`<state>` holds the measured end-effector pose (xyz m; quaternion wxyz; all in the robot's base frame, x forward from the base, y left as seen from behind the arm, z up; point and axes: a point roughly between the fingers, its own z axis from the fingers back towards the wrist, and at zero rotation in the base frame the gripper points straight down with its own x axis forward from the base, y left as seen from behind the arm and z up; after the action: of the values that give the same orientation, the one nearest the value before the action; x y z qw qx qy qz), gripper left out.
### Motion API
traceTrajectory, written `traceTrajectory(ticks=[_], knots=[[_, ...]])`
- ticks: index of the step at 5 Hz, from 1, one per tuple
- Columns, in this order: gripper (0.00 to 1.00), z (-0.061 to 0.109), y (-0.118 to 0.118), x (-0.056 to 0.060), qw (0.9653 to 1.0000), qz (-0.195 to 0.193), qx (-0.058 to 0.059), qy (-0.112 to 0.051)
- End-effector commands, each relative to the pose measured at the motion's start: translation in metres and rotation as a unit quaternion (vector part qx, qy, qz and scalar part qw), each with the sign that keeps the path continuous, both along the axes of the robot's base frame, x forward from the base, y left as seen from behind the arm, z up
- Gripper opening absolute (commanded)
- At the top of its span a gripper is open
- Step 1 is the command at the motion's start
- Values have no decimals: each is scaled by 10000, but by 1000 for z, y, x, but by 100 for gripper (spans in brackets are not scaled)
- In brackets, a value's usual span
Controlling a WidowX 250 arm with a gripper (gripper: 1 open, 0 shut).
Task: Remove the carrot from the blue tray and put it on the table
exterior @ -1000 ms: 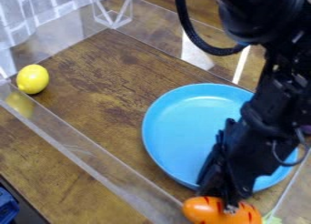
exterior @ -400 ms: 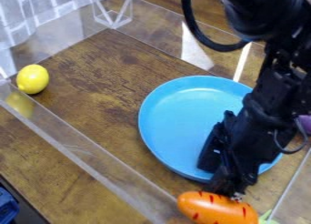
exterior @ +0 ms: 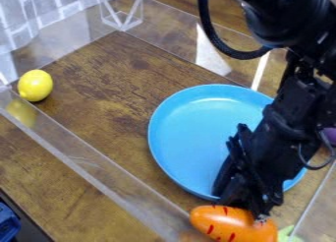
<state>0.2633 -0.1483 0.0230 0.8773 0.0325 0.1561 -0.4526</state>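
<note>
The orange carrot [exterior: 219, 221] lies on the brown table [exterior: 118, 79] at the very bottom of the view, just outside the rim of the blue tray [exterior: 197, 138]. Its light green end points right, toward the frame corner. My black gripper [exterior: 247, 199] hangs directly above the carrot's right half, over the tray's near rim, and touches or almost touches it. The dark fingers blend into the arm, so their spacing does not show. The tray holds nothing.
A yellow lemon-like ball [exterior: 35, 85] rests at the left by the clear acrylic wall [exterior: 79, 152]. A bit of purple toy [exterior: 328, 136] peeks out at the right edge behind the arm. More acrylic walls stand at the back.
The carrot, earlier tucked under the gripper tip, now lies more exposed to the left on the table. The gripper has drawn up slightly and the tray has shifted a little left.
</note>
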Motion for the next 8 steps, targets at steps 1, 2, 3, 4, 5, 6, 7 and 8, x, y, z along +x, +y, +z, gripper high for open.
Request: traceTrajectory(ticks=[1, 2, 3, 4, 5, 6, 7, 8], knots=[[0, 16, 5, -8, 9995, -306, -29, -58], [0, 25, 12, -8, 9989, -468, 10, -61], [0, 21, 21, -4, 9985, -537, 47, -59], [0, 14, 30, 0, 9982, -598, 74, -59], [100, 10, 31, 3, 9961, -871, 96, -60], [0, 7, 31, 5, 9934, -1143, 103, -61], [0, 16, 32, 11, 9922, -1240, 105, -63], [0, 23, 33, 16, 9910, -1337, 101, -53]])
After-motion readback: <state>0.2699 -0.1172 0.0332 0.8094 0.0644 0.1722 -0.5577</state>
